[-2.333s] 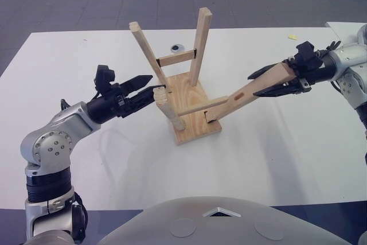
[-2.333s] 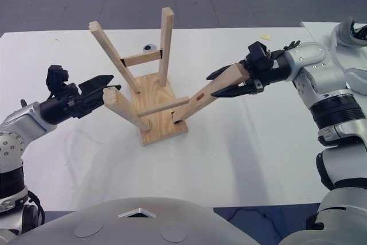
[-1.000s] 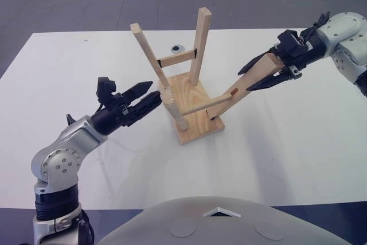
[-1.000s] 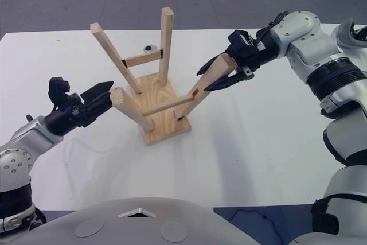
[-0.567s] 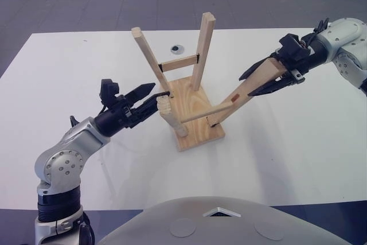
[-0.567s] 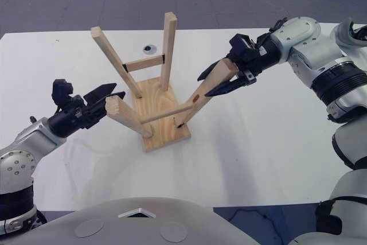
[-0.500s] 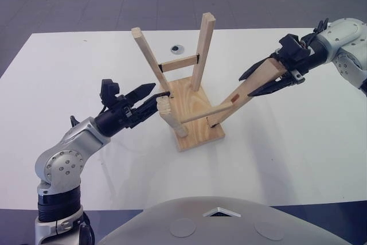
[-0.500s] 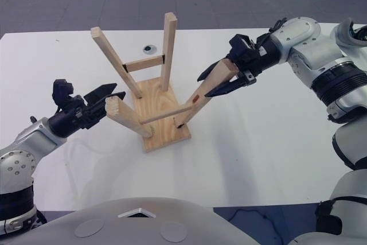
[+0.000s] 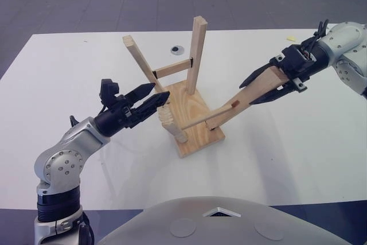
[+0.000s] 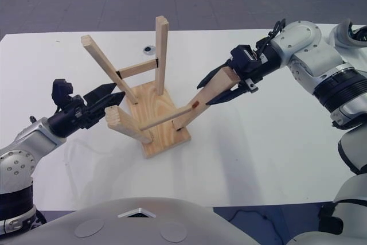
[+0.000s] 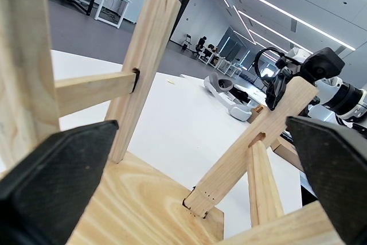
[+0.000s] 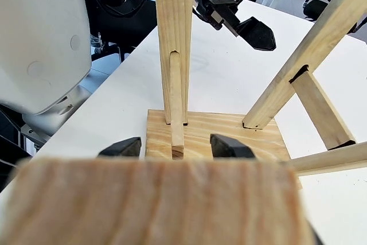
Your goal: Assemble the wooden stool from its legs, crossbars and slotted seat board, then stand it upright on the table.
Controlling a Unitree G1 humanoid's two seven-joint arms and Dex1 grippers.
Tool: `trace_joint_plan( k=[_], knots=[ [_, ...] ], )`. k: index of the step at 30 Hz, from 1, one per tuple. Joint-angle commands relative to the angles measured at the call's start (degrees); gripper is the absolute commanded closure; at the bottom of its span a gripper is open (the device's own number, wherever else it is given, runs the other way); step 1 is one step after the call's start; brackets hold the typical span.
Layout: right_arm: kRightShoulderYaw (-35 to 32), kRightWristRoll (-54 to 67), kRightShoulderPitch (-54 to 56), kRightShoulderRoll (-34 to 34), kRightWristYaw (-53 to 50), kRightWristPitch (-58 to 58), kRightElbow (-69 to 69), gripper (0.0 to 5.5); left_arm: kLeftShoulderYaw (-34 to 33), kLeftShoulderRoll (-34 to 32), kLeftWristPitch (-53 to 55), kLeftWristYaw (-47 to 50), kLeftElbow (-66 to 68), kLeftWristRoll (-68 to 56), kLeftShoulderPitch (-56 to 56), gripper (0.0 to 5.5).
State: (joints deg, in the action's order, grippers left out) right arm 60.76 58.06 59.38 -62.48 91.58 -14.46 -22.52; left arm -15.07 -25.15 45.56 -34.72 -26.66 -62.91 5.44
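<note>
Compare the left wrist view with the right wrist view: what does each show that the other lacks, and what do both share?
Left wrist view, not the right: the right gripper seen from outside, clamped on the leaning leg. Right wrist view, not the left: the open left gripper seen from the front. Both: the seat board and white table.
</note>
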Motion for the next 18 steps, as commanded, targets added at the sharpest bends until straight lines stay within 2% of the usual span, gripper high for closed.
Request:
trace_joint_plan(
  k=[1, 7, 14, 18],
  knots=[
    [2.0, -5.1, -2.5, 0.4, 0.9, 6.1, 0.9, 3.46, 0.2, -0.8, -0.1, 0.5, 0.4, 0.1, -0.7, 0.10],
    [2.0, -6.1, -4.0, -0.4, 0.9, 8.1, 4.4, 3.46, 0.5, -0.7, -0.1, 0.4, 0.3, 0.3, -0.4, 0.10],
    [1.8, -12.4, -7.1, 0.7, 0.9, -2.4, 3.3, 3.46, 0.0, -0.6, -0.4, 0.8, 0.4, 0.3, -0.3, 0.10],
    [0.9, -11.7, -8.5, 0.9, 0.9, -0.3, 3.7, 3.46, 0.0, -0.6, -0.3, 0.9, 0.6, 0.3, -0.4, 0.10]
  ],
)
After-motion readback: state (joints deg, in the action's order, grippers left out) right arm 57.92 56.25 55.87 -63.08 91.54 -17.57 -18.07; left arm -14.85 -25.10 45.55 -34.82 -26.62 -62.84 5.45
